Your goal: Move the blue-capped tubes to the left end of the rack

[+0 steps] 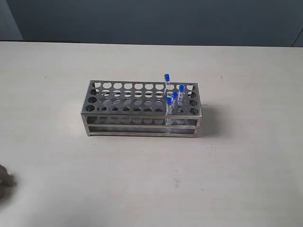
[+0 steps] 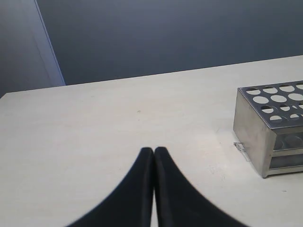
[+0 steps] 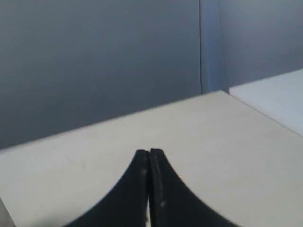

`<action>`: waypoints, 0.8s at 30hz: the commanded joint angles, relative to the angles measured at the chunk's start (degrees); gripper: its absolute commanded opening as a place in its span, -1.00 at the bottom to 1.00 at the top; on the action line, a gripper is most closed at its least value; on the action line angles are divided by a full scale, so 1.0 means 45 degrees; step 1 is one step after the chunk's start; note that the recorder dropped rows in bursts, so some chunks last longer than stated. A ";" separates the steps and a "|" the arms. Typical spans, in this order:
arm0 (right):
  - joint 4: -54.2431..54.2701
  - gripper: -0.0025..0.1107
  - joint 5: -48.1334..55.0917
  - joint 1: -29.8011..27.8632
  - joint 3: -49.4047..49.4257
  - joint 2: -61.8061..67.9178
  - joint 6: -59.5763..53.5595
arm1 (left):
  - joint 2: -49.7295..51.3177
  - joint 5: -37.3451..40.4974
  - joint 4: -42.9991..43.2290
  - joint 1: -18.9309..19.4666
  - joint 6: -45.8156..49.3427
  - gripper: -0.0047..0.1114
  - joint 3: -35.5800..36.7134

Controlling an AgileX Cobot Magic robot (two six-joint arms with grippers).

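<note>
The silver metal rack (image 1: 141, 122) stands in the middle of the pale table. Several blue-capped tubes (image 1: 174, 100) stand upright in holes near its right end, one (image 1: 167, 81) in the back row. In the left wrist view one end of the rack (image 2: 253, 137) shows, no tubes visible there. My left gripper (image 2: 153, 151) is shut, empty, low over bare table well short of the rack. My right gripper (image 3: 149, 152) is shut and empty over bare table; the rack's end just shows at the lower left edge of its view. A dark blur at the exterior view's lower left edge (image 1: 4, 178) may be the left arm.
The table (image 1: 236, 170) is pale and bare around the rack. A dark grey wall (image 1: 151, 19) runs behind its far edge. In the right wrist view a table corner (image 3: 222, 92) and a second pale surface (image 3: 279, 94) beyond it show.
</note>
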 commanded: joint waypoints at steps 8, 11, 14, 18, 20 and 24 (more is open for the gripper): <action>0.6871 -0.97 -0.3496 -0.0036 -0.0005 -0.0043 0.3823 | 0.0044 -0.0106 -0.0066 -0.0055 -0.0009 -0.90 -0.0068; 0.6480 -0.97 -0.2975 -0.0036 -0.0936 -0.0043 0.3820 | 0.0044 -0.0106 -0.0066 -0.0055 -0.0009 -0.90 -0.0068; 0.3468 -0.97 -0.3672 -0.0036 -0.2458 -0.0002 0.3605 | 0.0044 -0.0106 -0.0066 -0.0055 -0.0009 -0.90 -0.0068; -0.1226 -0.97 -0.4564 -0.0036 -0.5104 0.2515 0.3750 | 0.0044 -0.0106 -0.0066 -0.0055 -0.0009 -0.90 -0.0068; -0.3566 -0.97 -0.4083 -0.0036 -0.6804 0.4606 0.4191 | 0.0044 -0.0106 -0.0066 -0.0055 -0.0009 -0.90 -0.0068; -0.6654 -0.97 -0.3885 0.0243 -0.9309 0.8307 0.5957 | 0.0044 -0.0106 -0.0066 -0.0055 -0.0009 -0.90 -0.0068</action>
